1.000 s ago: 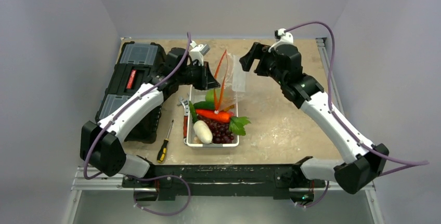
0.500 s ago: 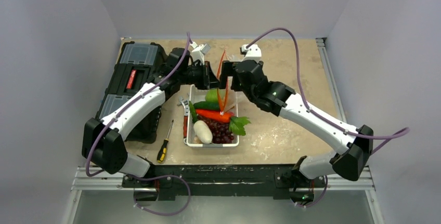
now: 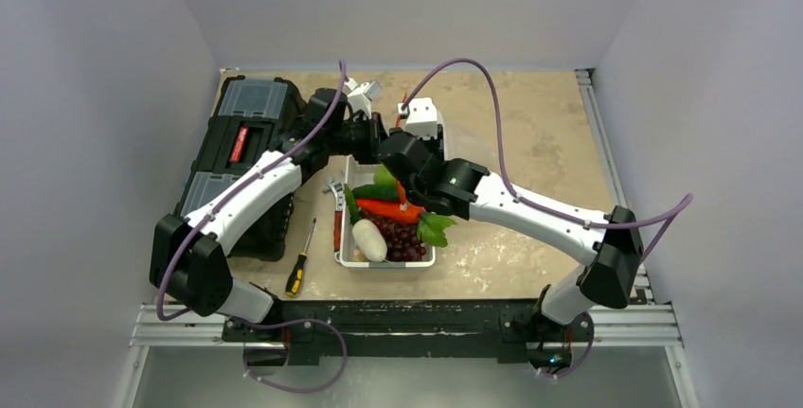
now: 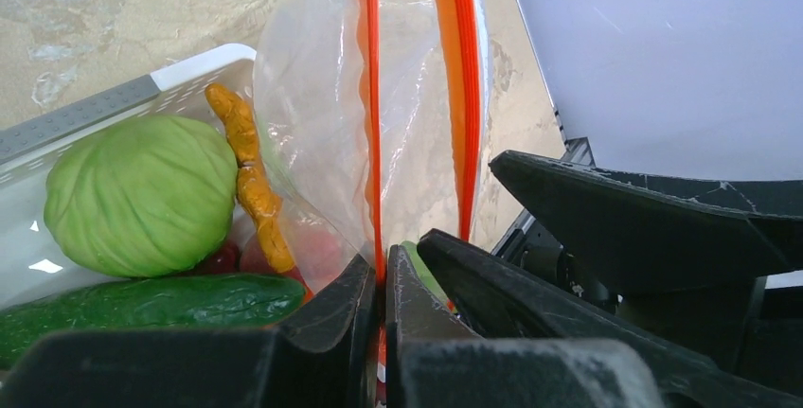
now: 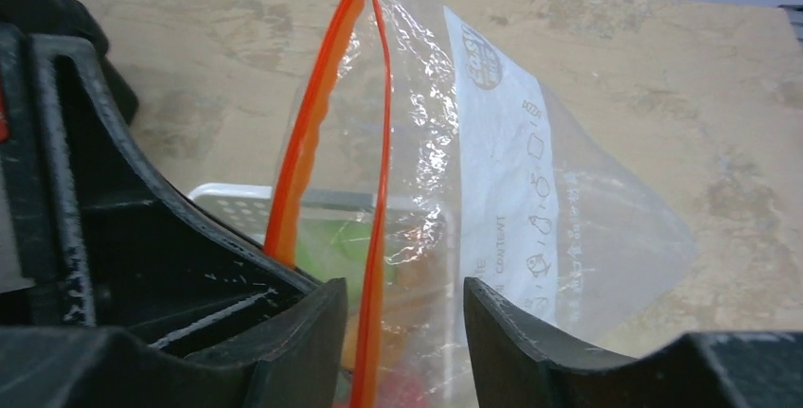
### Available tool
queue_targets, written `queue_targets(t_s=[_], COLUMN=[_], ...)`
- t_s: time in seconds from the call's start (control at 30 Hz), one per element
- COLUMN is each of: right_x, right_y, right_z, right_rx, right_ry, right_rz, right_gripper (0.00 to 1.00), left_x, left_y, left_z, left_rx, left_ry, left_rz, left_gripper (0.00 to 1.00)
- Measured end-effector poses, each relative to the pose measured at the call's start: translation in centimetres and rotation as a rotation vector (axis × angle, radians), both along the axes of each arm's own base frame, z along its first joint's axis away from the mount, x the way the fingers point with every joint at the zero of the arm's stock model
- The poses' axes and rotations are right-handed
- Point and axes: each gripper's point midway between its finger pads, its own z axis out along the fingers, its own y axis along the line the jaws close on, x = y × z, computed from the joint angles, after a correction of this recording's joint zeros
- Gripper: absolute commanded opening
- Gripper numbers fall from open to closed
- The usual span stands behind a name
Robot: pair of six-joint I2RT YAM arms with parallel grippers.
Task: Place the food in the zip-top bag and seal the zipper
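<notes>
The clear zip-top bag [image 5: 516,190] hangs upright over the far end of the white tray [image 3: 417,262]. Its red-orange zipper [image 4: 370,96] is open, with the two strips apart. My left gripper [image 4: 382,271] is shut on one strip. My right gripper [image 5: 402,294] is open, with the other strip [image 5: 376,266] and a fold of bag between its fingers. The tray holds the carrot [image 3: 388,209], radish [image 3: 369,239], grapes [image 3: 403,236], leafy greens [image 3: 436,228], cucumber [image 4: 142,304] and cabbage [image 4: 142,195]. In the top view both grippers [image 3: 383,146] meet above the tray and hide most of the bag.
A black toolbox [image 3: 241,143] stands at the left under my left arm. A yellow-handled screwdriver [image 3: 301,261] lies left of the tray. A red-handled wrench [image 3: 336,228] lies along the tray's left side. A knobbly yellow-orange toy [image 4: 251,176] lies in the tray by the cabbage.
My right arm has moved a little left and down to the bag, and its open jaws now straddle the bag's free mouth edge. My left gripper has kept its hold.
</notes>
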Motion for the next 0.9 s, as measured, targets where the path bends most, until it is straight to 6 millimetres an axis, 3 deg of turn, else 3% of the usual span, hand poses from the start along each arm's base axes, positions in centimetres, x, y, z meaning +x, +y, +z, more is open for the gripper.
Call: queue_targets(t_s=[0.2,0.4,0.5,0.63,0.67,0.8,0.9], right_x=[0.1,-0.1,-0.1,0.0,-0.1,-0.2,-0.6], right_y=[-0.9,-1.6,-1.7,-1.7,-1.7,-2.2,-3.8], right_z=[-1.0,-1.9,-2.0,-2.4,-2.5,-2.8,-3.0], right_rx=[-0.092,-0.163,-0.173,-0.18,-0.182,-0.192,-0.216], right_ry=[-0.018,-0.014,-0.016,-0.011,-0.008,-0.009,-0.007], right_rz=[-0.058,-0.085,-0.093,-0.099,-0.1,-0.108,-0.109], right_gripper=[0.23,0.16,0.0,0.0,0.0,0.0,0.0], left_x=[0.2,0.1,0.0,-0.2,-0.2,-0.3,-0.4], left_y=[0.2,0.3,0.1,-0.2,-0.3,-0.7,-0.6], left_z=[-0.2,-0.4,-0.3,0.1,0.2,-0.4,-0.9], left_rx=[0.012,0.014,-0.002,-0.028,-0.033,-0.035,-0.021], left_ry=[0.003,0.026,0.039,0.05,0.051,0.064,0.075], left_rz=[0.017,0.029,0.03,0.021,0.016,-0.008,-0.013], left_gripper=[0.0,0.0,0.0,0.0,0.04,0.52,0.76])
